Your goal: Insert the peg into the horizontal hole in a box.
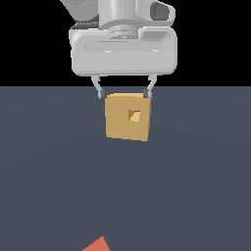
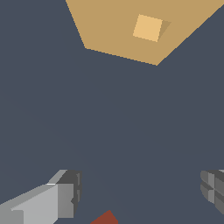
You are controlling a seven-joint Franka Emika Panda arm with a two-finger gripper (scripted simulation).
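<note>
One corner only of the peg (image 1: pixel 99 244) shows, at the exterior view's bottom edge (orange-red end). Claw (image 1: pixel 124 92) hangs open and empty, apparently above the table (image 1: pixel 49 171). Box (image 1: pixel 127 117), frame centre, presents its hole (image 1: pixel 134 115) unobstructed for insertion.

Exterior view: low, frontal, facing the box (image 1: pixel 127 116) and its hole (image 1: pixel 134 115), arm overhead. Wrist view: looks past the fingers (image 2: pixel 61 199) across the surface (image 2: pixel 131 122). Shared: box, hole, orange-red peg tip (image 1: pixel 98 245).
</note>
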